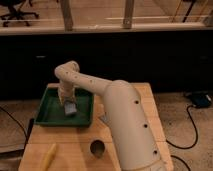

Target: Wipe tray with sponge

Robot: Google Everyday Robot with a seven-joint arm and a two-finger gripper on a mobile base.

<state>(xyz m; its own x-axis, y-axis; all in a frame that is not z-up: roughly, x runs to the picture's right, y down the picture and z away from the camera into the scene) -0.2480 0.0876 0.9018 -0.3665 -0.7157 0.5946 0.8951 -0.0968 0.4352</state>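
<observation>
A green tray (50,114) sits on the left part of the wooden table (125,135). A grey-blue sponge (69,108) lies on the tray floor near its middle right. My gripper (66,101) reaches down into the tray from my white arm (100,90) and sits right on top of the sponge, pressing it to the tray floor.
A yellow banana-like object (49,155) lies at the table's front left. A round dark cup (96,148) is on the tabletop in front of the tray. A dark counter and glass wall stand behind. A black cable (192,130) runs on the floor at right.
</observation>
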